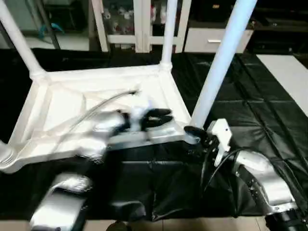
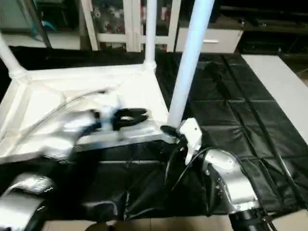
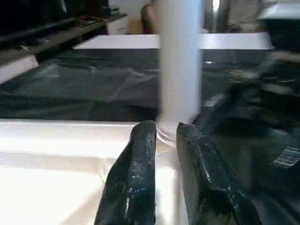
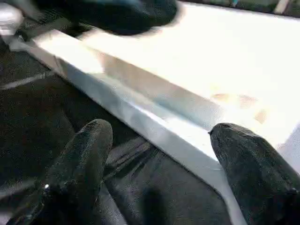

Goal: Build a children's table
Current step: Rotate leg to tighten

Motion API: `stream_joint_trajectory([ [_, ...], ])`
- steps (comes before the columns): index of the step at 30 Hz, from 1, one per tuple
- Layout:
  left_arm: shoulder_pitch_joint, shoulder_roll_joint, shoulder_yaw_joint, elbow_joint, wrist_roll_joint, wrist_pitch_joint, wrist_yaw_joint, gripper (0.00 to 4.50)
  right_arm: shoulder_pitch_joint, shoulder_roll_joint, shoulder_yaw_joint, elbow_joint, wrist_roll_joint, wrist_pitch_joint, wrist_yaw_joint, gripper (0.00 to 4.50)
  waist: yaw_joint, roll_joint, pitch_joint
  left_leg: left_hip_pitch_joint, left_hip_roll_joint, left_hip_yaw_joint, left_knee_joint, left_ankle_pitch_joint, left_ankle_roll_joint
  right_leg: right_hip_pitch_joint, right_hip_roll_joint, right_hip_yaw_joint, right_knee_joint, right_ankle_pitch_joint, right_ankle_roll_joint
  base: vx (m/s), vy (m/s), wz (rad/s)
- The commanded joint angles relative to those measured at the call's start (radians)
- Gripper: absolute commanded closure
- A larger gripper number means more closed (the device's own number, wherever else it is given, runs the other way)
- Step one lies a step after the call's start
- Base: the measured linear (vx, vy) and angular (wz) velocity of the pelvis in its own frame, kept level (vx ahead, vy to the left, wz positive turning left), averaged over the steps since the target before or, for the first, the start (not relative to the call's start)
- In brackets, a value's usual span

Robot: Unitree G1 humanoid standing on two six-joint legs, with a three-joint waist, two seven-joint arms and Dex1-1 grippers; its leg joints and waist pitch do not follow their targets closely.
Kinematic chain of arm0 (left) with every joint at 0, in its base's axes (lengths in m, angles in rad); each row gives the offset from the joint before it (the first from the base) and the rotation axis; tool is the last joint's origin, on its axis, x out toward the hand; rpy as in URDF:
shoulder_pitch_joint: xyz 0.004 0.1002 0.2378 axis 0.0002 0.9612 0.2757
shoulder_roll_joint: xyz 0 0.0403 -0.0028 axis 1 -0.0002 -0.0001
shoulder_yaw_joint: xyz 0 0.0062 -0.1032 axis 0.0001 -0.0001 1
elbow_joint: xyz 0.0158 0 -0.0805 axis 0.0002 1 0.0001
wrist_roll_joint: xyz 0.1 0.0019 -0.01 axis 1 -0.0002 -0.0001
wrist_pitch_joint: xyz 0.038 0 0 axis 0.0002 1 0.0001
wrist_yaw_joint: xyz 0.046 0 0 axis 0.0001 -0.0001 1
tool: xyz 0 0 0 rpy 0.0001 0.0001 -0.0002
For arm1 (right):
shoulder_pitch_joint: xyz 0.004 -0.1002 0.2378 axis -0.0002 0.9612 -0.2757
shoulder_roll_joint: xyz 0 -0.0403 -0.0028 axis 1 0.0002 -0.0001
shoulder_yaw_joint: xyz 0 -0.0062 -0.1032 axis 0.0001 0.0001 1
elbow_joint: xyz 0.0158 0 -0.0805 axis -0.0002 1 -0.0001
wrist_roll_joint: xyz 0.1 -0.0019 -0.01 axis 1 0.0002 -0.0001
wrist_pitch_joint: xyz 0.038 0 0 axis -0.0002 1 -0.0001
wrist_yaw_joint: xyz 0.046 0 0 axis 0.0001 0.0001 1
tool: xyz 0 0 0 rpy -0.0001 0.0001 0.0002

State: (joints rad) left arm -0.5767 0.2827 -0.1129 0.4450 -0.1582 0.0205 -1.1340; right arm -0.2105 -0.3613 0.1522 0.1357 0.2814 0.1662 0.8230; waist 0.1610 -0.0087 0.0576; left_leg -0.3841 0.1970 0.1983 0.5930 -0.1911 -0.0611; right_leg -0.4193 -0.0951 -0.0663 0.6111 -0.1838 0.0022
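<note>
- The left gripper [image 1: 161,118] and its forearm are smeared by motion blur, so the fingertips run together.
- The near leg [image 1: 219,62] is cut off by the top edge; its upper end is out of sight.
- The far legs are cut the same way: one [image 1: 14,36] at the top left, one [image 1: 168,29] at the back.
- The table top [image 1: 62,103] is partly covered by the left arm, which hides the ribbing.
- The right forearm is cut by the bottom edge.
- The dark shape [image 4: 117,14] above the rim is too blurred to identify.
</note>
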Motion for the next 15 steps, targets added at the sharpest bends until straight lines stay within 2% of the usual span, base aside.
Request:
stream_joint_trajectory([
  [1,0.006,0.01,-0.01,-0.065,-0.014,0.053,-0.034,3.59,-0.022,0.001,0.009,0.016,-0.013,0.009,0.008,0.79,-0.005,-0.001,-0.067,0.031,0.045,-0.014,-0.075,-0.186,0.046,0.045,-0.058,0.043,-0.057,-0.115,-0.248,0.0,0.0,0.0],
  [2,0.021,0.032,-0.016,-0.1,-0.017,0.081,-0.044,3.59,-0.031,0.003,0.014,0.027,-0.017,0.013,0.01,0.79,-0.003,0.01,-0.064,0.029,0.045,-0.016,-0.078,-0.201,0.03,0.045,-0.057,0.044,-0.059,-0.133,-0.238,0.0,0.0,0.0],
  [3,0.046,0.08,-0.031,-0.154,-0.007,0.131,-0.06,3.59,-0.053,0.005,0.023,0.061,-0.031,0.015,0.013,0.79,-0.005,0.002,-0.064,0.029,0.045,-0.017,-0.082,-0.22,0.013,0.049,-0.057,0.044,-0.061,-0.146,-0.228,0.0,0.0,0.0],
  [4,0.071,0.129,-0.05,-0.208,0.0,0.183,-0.085,3.59,-0.084,0.006,0.037,0.117,-0.063,-0.001,0.008,0.79,-0.008,0.0,-0.066,0.025,0.045,-0.022,-0.085,-0.22,-0.001,0.054,-0.06,0.043,-0.054,-0.148,-0.223,0.0,0.0,0.0],
  [5,0.071,0.129,-0.05,-0.208,0.0,0.183,-0.085,3.59,-0.084,0.006,0.037,0.117,-0.063,-0.001,0.008,0.79,-0.011,0.001,-0.064,0.023,0.042,-0.022,-0.086,-0.219,-0.003,0.052,-0.058,0.042,-0.054,-0.157,-0.221,0.0,0.0,0.0],
  [6,0.092,0.165,-0.065,-0.258,0.0,0.229,-0.096,3.59,-0.106,0.007,0.047,0.156,-0.086,-0.013,0.003,0.79,-0.013,0.001,-0.064,0.028,0.042,-0.019,-0.084,-0.227,-0.011,0.049,-0.059,0.044,-0.057,-0.172,-0.217,0.0,0.0,0.0],
  [7,0.114,0.212,-0.085,-0.319,0.017,0.302,-0.101,3.59,-0.156,0.021,0.053,0.244,-0.115,-0.024,-0.024,0.79,-0.017,-0.007,-0.062,0.025,0.04,-0.019,-0.085,-0.223,-0.009,0.051,-0.058,0.045,-0.059,-0.178,-0.217,0.0,0.0,0.0],
  [8,0.129,0.232,-0.086,-0.365,0.032,0.338,-0.084,3.59,-0.212,0.038,0.058,0.338,-0.151,-0.053,-0.067,0.79,-0.024,-0.002,-0.063,0.022,0.04,-0.021,-0.086,-0.222,-0.013,0.052,-0.06,0.045,-0.055,-0.184,-0.221,0.0,0.0,0.0],
  [9,0.134,0.236,-0.083,-0.38,0.042,0.342,-0.073,3.59,-0.242,0.046,0.062,0.388,-0.172,-0.072,-0.093,0.79,-0.029,-0.003,-0.06,0.022,0.038,-0.022,-0.087,-0.226,-0.02,0.05,-0.063,0.044,-0.059,-0.221,-0.221,0.0,0.0,0.0],
  [10,0.135,0.23,-0.073,-0.383,0.047,0.344,-0.053,3.59,-0.27,0.057,0.06,0.432,-0.182,-0.083,-0.114,0.79,-0.027,-0.007,-0.058,0.029,0.037,-0.018,-0.086,-0.233,-0.028,0.049,-0.061,0.046,-0.068,-0.254,-0.215,0.0,0.0,0.0],
  [11,0.135,0.225,-0.064,-0.384,0.055,0.344,-0.034,3.59,-0.31,0.072,0.059,0.494,-0.198,-0.095,-0.151,0.79,-0.025,-0.003,-0.059,0.033,0.038,-0.018,-0.084,-0.234,-0.032,0.046,-0.063,0.048,-0.066,-0.254,-0.217,0.0,0.0,0.0],
  [14,0.142,0.234,-0.057,-0.407,0.062,0.367,-0.015,3.59,-0.391,0.096,0.071,0.627,-0.248,-0.142,-0.244,0.79,-0.023,-0.005,-0.06,0.032,0.035,-0.019,-0.087,-0.235,-0.045,0.048,-0.06,0.047,-0.064,-0.253,-0.219,0.0,0.0,0.0],
  [15,0.146,0.243,-0.06,-0.422,0.058,0.382,-0.01,3.59,-0.41,0.102,0.073,0.661,-0.258,-0.158,-0.261,0.79,-0.02,-0.004,-0.064,0.033,0.036,-0.019,-0.084,-0.217,-0.046,0.048,-0.059,0.046,-0.056,-0.205,-0.222,0.0,0.0,0.0],
])
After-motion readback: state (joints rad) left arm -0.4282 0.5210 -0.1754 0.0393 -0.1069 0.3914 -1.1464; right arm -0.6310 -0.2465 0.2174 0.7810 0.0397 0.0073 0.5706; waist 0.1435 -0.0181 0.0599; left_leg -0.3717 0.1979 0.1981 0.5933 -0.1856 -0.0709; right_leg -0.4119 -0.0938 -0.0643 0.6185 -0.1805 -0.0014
